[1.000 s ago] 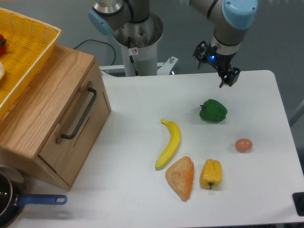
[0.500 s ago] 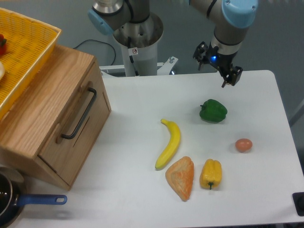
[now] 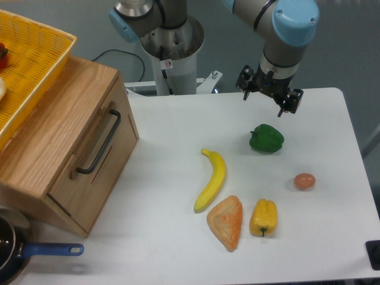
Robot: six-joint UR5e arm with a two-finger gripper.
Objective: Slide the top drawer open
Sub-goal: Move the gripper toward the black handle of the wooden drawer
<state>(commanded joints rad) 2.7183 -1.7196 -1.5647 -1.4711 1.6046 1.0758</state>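
Task not begun. Gripper (image 3: 270, 94) empty above table's far edge, fingers spread wide open. Top drawer (image 3: 97, 149) closed, bar handle (image 3: 100, 143) untouched, well apart to gripper's left. Approach, grasp, pull remaining.

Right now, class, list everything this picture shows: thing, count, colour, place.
Drawer: one, light oak with black bar handle, shut, left side.
Basket: one, yellow, on the wooden cabinet, top left.
Pan: one, dark with blue handle, bottom left corner.
Banana: one, yellow, table centre.
Green pepper: one, right of centre.
Yellow pepper: one, front right.
Bread: one, orange-brown, beside the yellow pepper.
Egg: one, brown, right.
Table: one, white.
Claw: one, black, open, above the green pepper.
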